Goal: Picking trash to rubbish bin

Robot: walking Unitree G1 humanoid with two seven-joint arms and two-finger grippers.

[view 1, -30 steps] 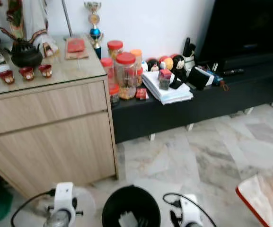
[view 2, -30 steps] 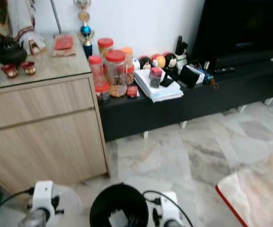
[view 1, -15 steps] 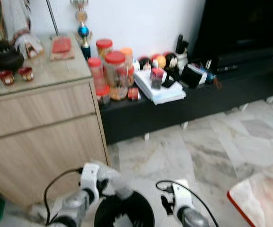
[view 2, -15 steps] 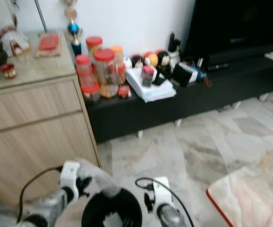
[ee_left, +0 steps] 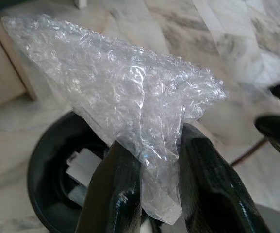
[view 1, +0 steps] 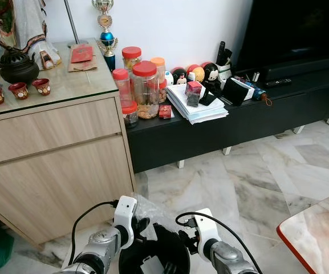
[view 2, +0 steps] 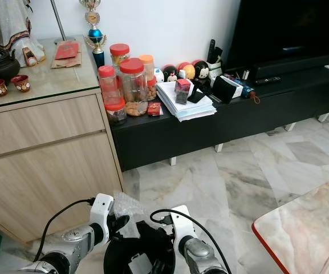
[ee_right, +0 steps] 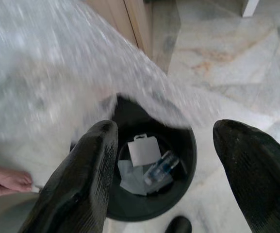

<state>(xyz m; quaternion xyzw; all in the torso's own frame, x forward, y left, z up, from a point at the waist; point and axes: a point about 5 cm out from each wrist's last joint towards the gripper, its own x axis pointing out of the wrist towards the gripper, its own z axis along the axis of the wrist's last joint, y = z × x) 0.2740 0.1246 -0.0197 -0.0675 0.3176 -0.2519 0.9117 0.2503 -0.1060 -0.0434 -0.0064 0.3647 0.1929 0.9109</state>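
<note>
A crumpled sheet of clear bubble wrap (ee_left: 130, 92) is pinched between my left gripper's fingers (ee_left: 115, 194). My left gripper (view 1: 141, 224) is shut on it and holds it just above the far rim of the round black rubbish bin (view 1: 131, 260), low in the eye views. The wrap (view 2: 125, 208) puffs up over the bin's edge. My right gripper (ee_right: 166, 126) hangs open over the bin (ee_right: 178, 194), beside the wrap. Inside the bin lie a white card (ee_right: 140, 149), a small bottle and some paper.
A wooden cabinet (view 1: 50, 160) stands close behind the bin on the left. A low black TV bench (view 1: 238, 123) with jars and papers runs to the right. A red-edged marble table corner (view 1: 318, 234) is at the right. A person's bare foot (ee_right: 6, 179) is near the bin.
My left arm has come up from the bottom edge and brought the bubble wrap over the bin's rim. My right arm has risen beside it. The camera has shifted a little.
</note>
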